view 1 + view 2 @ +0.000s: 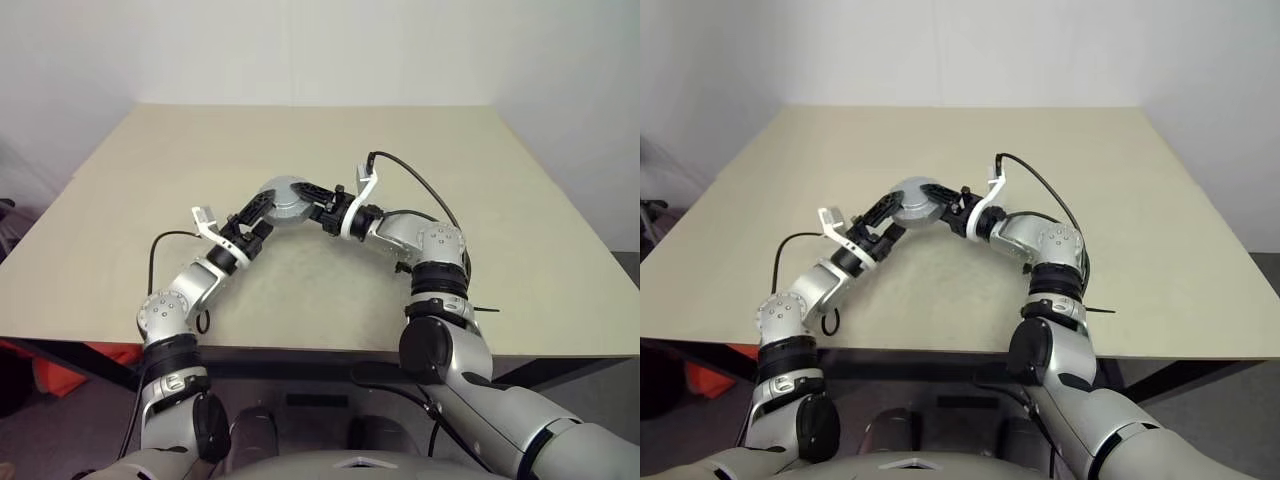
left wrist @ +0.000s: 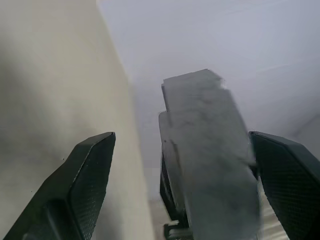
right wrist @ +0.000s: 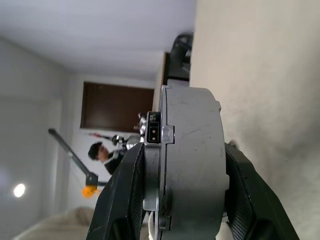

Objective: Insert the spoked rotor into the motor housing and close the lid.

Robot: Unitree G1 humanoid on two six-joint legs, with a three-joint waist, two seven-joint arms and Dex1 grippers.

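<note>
The right end effector (image 1: pixel 318 205) is clamped across the thickness of the motor housing (image 1: pixel 284 201), one black finger on each flat face, as the right wrist view shows with the silver shell (image 3: pixel 192 150) standing edge-on between the fingers (image 3: pixel 125 195). That grip carries the housing above the counter (image 1: pixel 500 220), its round face turned up toward the head camera, probably so the other arm can work on the opposite rim.

The left end effector (image 1: pixel 258 215) is spread wide. In the left wrist view its two fingers (image 2: pixel 85 185) stand well apart with the housing's grey edge (image 2: pixel 210 160) between them; the one on the far side lies close against the shell, though whether it touches cannot be told, and the other is clearly off it. So the left arm carries no load, and the whole weight hangs on the right hand's pinch.

The housing looks closed from above: a plain silver disc with no copper windings on show. The spoked rotor cannot be made out; whether it sits inside the shell cannot be told from these pictures. Judging by that, the task is probably at or near the lid stage.

Past the arms, the pale counter carries nothing else. In the right wrist view, a person (image 3: pixel 107 152) sits far back in the room near a dark doorway.
</note>
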